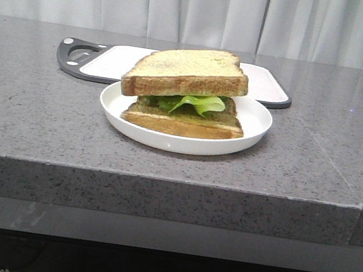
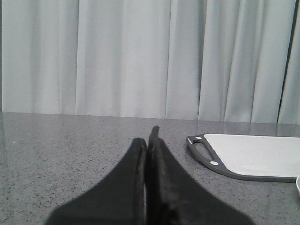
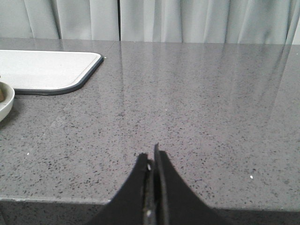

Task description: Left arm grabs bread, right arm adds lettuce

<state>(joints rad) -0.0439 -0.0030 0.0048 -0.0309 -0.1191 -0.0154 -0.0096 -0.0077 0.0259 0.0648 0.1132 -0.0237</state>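
Observation:
On the white plate [image 1: 254,128] in the front view, the thick bread [image 1: 186,72] lies tilted on top of the green lettuce [image 1: 197,103], which rests on a thinner slice with greenish spread [image 1: 182,120]. Neither arm shows in the front view. My left gripper [image 2: 147,138] is shut with nothing between its fingers, low over the grey counter and left of the cutting board [image 2: 253,154]. My right gripper [image 3: 151,157] is also shut and empty, above the counter's near edge, with the plate rim [image 3: 5,101] far to its side.
A white cutting board with a dark grey rim and handle [image 1: 80,59] lies behind the plate. The grey speckled counter [image 1: 35,107] ends in a front edge [image 1: 161,177]. Pale curtains [image 1: 200,9] hang behind.

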